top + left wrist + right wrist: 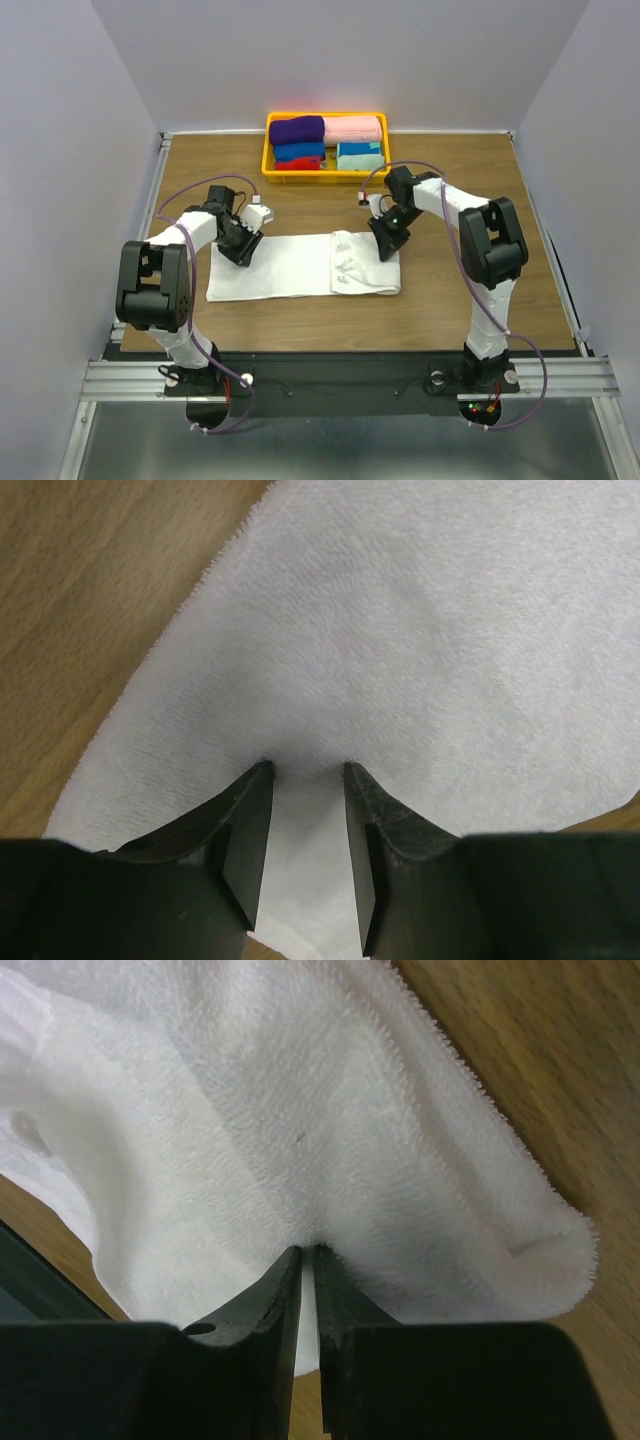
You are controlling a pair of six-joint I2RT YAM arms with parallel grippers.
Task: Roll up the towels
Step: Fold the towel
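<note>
A white towel (290, 265) lies flat on the wooden table, with its right end folded over into a thicker part (362, 268). My left gripper (240, 250) is on the left part of the towel. In the left wrist view its jaws (305, 770) stand apart, tips pressed onto the towel (420, 630), with flat cloth between them. My right gripper (385, 243) is on top of the folded right end. In the right wrist view it (308, 1252) is shut on a pinch of the towel (250, 1110), which bunches up at the tips.
A yellow tray (268, 150) stands at the back of the table with rolled towels in it: purple (297, 129), pink (352, 127), blue (300, 151), teal (360, 153) and red (298, 163). Bare wood lies left and right of the white towel.
</note>
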